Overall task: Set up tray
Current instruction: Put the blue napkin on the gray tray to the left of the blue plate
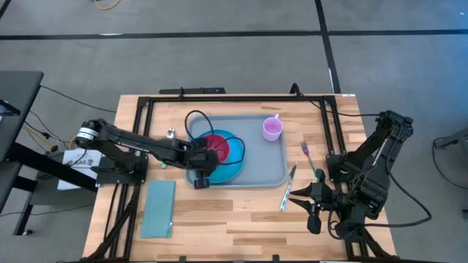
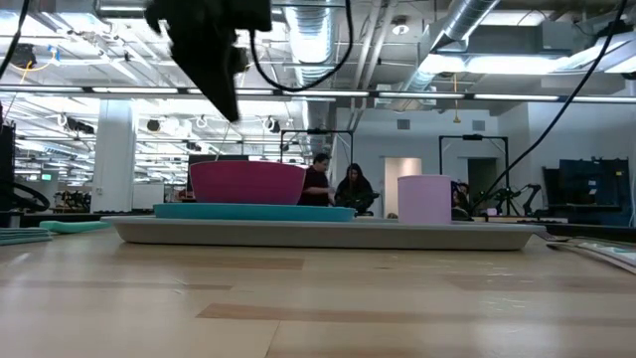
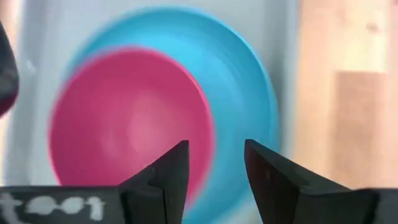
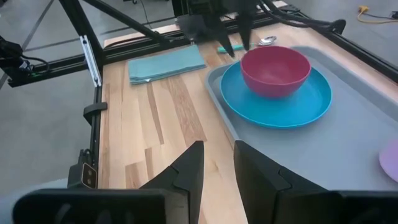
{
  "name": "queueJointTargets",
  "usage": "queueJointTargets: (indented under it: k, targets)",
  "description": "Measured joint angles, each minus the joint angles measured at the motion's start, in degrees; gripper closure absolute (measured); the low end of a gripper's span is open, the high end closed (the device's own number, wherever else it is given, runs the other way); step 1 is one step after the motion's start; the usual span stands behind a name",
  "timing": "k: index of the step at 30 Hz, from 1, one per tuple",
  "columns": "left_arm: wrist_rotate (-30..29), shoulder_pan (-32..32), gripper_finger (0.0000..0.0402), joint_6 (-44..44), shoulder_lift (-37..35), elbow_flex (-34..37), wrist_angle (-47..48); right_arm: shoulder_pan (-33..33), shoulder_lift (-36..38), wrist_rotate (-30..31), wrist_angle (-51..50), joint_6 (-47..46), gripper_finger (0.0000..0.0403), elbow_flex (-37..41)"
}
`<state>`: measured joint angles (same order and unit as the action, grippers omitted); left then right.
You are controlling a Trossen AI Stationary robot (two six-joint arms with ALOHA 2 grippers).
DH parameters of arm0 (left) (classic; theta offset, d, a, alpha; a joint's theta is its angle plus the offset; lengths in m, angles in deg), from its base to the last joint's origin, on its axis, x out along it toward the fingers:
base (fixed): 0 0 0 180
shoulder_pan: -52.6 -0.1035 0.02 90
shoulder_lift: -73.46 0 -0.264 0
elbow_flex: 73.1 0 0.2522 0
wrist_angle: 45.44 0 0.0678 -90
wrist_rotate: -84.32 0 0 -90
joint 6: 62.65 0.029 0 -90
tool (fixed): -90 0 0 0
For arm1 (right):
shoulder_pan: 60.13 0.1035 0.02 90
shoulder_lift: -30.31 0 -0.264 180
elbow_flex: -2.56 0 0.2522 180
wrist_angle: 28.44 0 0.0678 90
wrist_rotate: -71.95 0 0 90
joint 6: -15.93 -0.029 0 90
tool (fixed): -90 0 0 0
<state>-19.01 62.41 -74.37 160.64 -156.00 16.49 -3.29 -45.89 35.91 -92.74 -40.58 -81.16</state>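
- Teal napkin (image 1: 159,208) is lying flat on the wood table (image 1: 234,226) at the far left, just beside the tray and not on it.
- Left gripper (image 3: 214,168) is hanging above the pink bowl (image 1: 216,147), and its fingers are standing apart with nothing between them; I judge the bowl is now released.
- Bowl is sitting upright on the blue plate (image 1: 232,164), and the plate is lying in the left half of the tray (image 1: 272,169), which is resting in the middle of the table.
- Spoon (image 1: 170,134) is lying on the table behind the left arm, apart from the tray.
- Lilac cup (image 1: 272,129) is standing upright in the far right corner of the tray.
- Fork (image 1: 310,155) and knife (image 1: 287,188) are lying on the table just right of the tray.
- Right gripper (image 4: 217,163) is waiting over the table at the right side, fingers a little apart and empty.
- Placing the bowl seems finished; the next move is probably bringing the napkin or the cutlery, and the left gripper is already high enough to move across without knocking the bowl.
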Motion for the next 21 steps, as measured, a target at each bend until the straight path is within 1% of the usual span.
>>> queueJointTargets:
  k: [3,5,9,11,14,19,21]
  targets:
    - [4.69,1.48,0.0258,-10.01,-0.01,-4.30,10.18,0.00,0.00,-0.09,0.00,0.02,0.0321,0.00]
    - [6.57,3.37,0.0258,-16.29,-0.02,-6.00,17.66,0.00,0.00,-0.11,0.00,0.06,0.0321,0.00]
    - [10.58,9.19,0.0258,-26.59,-0.04,-6.38,30.54,0.00,0.00,-0.11,-0.33,0.17,0.0321,0.00]
    - [10.72,13.19,0.0258,-32.58,-0.04,-6.38,34.28,0.00,0.00,-0.11,-0.39,0.18,0.0321,-0.02]
    - [5.89,19.84,0.0258,-40.89,-0.04,-6.38,34.95,0.00,0.00,-0.09,-0.37,1.45,0.0321,-0.02]
    - [-3.64,29.99,0.0258,-56.00,0.30,-6.26,31.82,0.00,0.00,-0.09,-0.29,2.97,0.0321,-0.02]
    - [-7.81,33.25,0.0258,-62.29,0.57,-5.21,29.90,0.00,0.00,-0.05,-0.17,2.98,0.0321,-0.02]
